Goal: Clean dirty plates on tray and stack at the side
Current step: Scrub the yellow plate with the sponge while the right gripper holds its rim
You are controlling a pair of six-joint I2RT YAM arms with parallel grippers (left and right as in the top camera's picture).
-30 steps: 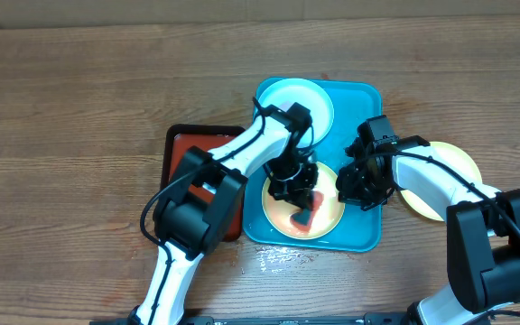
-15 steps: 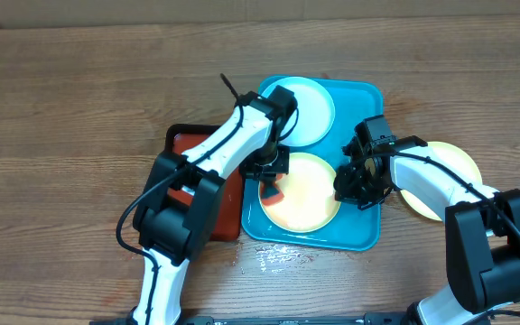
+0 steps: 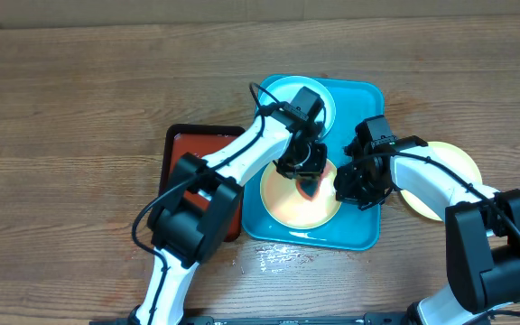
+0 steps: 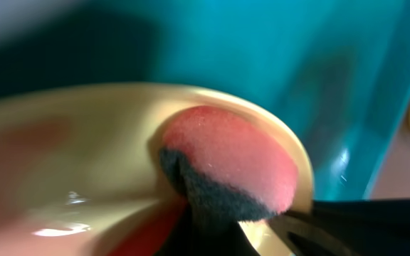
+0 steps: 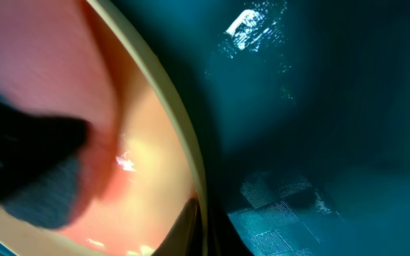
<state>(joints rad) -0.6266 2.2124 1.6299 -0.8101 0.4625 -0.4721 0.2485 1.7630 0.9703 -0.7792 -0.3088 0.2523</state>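
The light, stiff, likely wet-slick plate (image 3: pixel 287 206) in the tray's (image 3: pixel 364 99) near half wants holding by its rim, where the right gripper (image 3: pixel 355 185) seems clamped, while the left gripper (image 3: pixel 303 167), closed on a sponge (image 4: pixel 233 163), presses its face.

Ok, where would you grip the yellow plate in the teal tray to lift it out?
Probably the raised rim on its right edge, coming from the right. The yellow plate lies flat in the teal tray, so only that thin lip offers a pinch. The right gripper sits shut at that edge, while the left gripper presses a sponge on the plate's face.
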